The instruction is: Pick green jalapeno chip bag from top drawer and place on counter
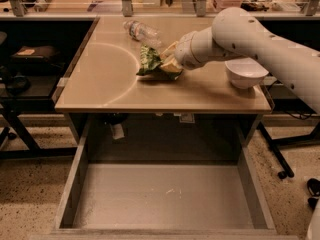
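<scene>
The green jalapeno chip bag (149,62) lies low on the beige counter (110,84), near its middle, just right of the curved arc mark. My gripper (167,61) is at the bag's right side, its yellowish fingers (171,66) shut on the bag's edge. The white arm reaches in from the right. The top drawer (165,194) is pulled fully out below the counter's front edge, with a bare grey bottom.
A clear plastic bottle (141,31) lies on its side at the counter's back, just behind the bag. A white bowl (245,74) sits at the counter's right edge under the arm. Dark shelving stands to the left.
</scene>
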Controlling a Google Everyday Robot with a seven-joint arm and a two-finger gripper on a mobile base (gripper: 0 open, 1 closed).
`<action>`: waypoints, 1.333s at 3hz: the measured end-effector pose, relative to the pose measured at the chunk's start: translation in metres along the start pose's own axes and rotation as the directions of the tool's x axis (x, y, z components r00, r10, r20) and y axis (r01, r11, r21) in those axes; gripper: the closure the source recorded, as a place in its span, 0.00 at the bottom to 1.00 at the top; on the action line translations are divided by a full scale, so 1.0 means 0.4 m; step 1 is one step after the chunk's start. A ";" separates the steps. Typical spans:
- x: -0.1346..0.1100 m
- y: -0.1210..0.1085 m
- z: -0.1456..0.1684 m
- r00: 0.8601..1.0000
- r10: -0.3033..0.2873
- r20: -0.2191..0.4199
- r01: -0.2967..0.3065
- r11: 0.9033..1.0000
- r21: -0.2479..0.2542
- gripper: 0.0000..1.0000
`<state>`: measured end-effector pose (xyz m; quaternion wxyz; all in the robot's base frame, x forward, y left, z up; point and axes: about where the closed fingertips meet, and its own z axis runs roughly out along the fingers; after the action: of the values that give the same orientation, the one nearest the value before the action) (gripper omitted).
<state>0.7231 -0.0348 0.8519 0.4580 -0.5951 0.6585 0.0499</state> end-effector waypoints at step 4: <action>0.003 0.001 0.002 0.999 0.041 -0.003 -0.041 0.999 -0.001 0.10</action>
<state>0.7235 -0.0352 0.8507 0.4555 -0.5818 0.6712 0.0588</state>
